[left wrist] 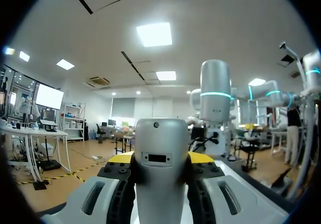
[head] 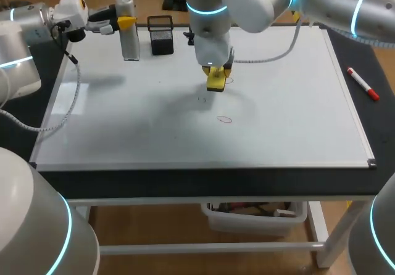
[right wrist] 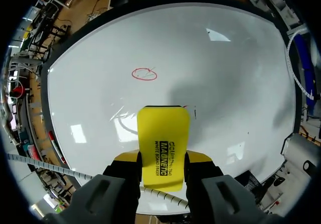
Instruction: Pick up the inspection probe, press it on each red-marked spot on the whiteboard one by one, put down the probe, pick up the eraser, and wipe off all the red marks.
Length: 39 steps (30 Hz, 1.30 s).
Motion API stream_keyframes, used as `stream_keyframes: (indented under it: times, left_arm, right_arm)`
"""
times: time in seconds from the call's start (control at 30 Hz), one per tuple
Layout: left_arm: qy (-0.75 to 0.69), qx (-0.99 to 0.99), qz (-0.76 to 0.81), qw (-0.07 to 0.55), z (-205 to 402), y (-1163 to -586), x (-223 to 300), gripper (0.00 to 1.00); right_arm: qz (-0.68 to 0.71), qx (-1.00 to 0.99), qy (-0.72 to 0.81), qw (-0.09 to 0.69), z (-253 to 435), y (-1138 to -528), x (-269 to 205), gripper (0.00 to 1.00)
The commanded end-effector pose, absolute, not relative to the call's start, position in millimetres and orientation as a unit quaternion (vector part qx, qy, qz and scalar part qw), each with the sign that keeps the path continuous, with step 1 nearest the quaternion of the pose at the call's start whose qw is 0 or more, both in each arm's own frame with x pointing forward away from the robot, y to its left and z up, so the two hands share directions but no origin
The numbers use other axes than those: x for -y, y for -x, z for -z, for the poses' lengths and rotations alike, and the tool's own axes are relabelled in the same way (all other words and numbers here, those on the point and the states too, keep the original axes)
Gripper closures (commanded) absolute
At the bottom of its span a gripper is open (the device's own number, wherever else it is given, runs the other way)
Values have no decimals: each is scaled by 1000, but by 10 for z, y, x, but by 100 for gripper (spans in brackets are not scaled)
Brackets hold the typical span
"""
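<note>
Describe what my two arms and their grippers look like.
The left arm and right arm are both built of rounded silver-white links with glowing cyan rings at the joints. A white spiral-wrapped cable hangs from the left one. The left gripper and right gripper each have two grey fingers with black ribbed inner sides and bright yellow tips.
</note>
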State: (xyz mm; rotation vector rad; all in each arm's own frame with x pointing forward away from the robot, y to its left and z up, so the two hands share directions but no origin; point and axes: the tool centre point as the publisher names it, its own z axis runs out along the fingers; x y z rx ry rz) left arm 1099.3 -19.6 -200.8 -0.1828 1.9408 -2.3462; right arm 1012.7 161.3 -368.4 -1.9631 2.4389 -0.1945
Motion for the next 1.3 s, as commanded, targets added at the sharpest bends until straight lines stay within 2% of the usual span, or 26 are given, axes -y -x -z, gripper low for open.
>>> stream_keyframes:
  times: [0.03,0.53,1.3]
  left_arm:
    - [59,-635,769,45,2005,-11002,197,100]
    - [59,-635,769,45,2005,-11002,197,100]
    - [59,-635,769,45,2005,-11002,197,100]
  right_arm:
    - [64,-770,635,3,3745,-10045,-1712,100]
    - [43,-723,689,8,4025,-9829,-2250,100]
    - [42,-726,686,-7,4241,-9758,-2129,100]
